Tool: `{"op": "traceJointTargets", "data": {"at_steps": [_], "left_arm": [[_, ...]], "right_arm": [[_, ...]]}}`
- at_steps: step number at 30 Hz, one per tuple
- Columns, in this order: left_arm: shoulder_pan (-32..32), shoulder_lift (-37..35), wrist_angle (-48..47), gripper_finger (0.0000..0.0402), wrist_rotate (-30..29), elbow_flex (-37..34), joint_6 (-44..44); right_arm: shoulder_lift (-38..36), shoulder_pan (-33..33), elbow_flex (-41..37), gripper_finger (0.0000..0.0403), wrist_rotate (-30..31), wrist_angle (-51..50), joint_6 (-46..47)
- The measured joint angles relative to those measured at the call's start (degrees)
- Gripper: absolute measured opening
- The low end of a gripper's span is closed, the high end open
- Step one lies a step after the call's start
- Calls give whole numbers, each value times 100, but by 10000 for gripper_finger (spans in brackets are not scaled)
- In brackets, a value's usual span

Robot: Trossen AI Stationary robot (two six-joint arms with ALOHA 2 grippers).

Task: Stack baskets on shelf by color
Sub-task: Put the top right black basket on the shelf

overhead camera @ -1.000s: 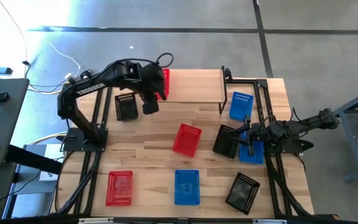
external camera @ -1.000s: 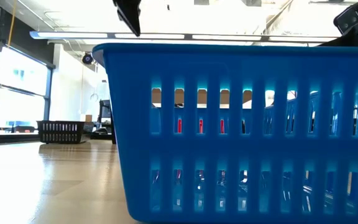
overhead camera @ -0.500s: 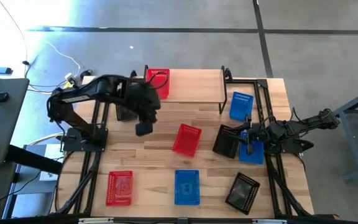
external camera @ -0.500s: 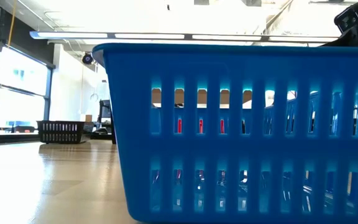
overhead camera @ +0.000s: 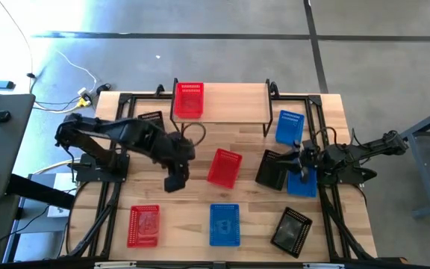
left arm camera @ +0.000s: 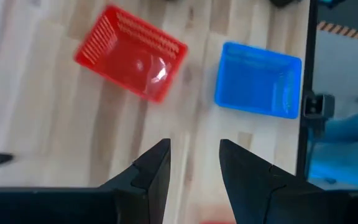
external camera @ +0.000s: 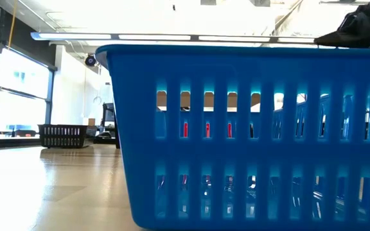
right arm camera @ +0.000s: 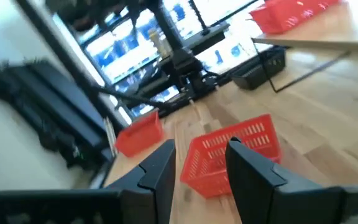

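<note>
The bench [overhead camera: 248, 149] is strewn with baskets, presumably so the arms must sort them. At its twelve o'clock edge stands the shelf [overhead camera: 234, 101], a raised plank on thin black legs, bearing one red basket [overhead camera: 189, 99] at its left end; I'd judge that spot is meant for the red stack.

The other baskets lie loose: a tilted red one [overhead camera: 225, 167] at the centre, a red [overhead camera: 144, 225], a blue [overhead camera: 225, 223] and a black [overhead camera: 291, 231] along the six o'clock edge, a black [overhead camera: 151, 118] at ten o'clock, and a blue [overhead camera: 290, 127] at two o'clock.

The left gripper [overhead camera: 173, 181] hovers just to the nine o'clock side of the central red basket, its fingers [left arm camera: 151, 171] parted with nothing between them, likely lining up for another red.

The right gripper [overhead camera: 301, 166] waits at three o'clock, open and empty, over a black [overhead camera: 273, 169] and a blue basket [overhead camera: 304, 183].
</note>
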Motion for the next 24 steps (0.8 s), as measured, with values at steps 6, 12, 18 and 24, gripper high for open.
{"op": "traceJointTargets", "data": {"at_steps": [6, 12, 18, 24], "left_arm": [[-472, -2, 90, 127, -97, -371, -382], [-824, -170, 81, 127, -331, -851, -774], [-985, -594, 81, 127, -344, -1434, -1139], [-989, -1151, 221, 127, -344, -2043, -1321]], "right_arm": [[2, -2, 0, 126, 210, 728, 246], [41, 1, 461, 126, 384, 1001, 234], [587, 1, 1669, 126, 430, -390, -146], [1526, 5, 2838, 126, 232, -2296, 401]]}}
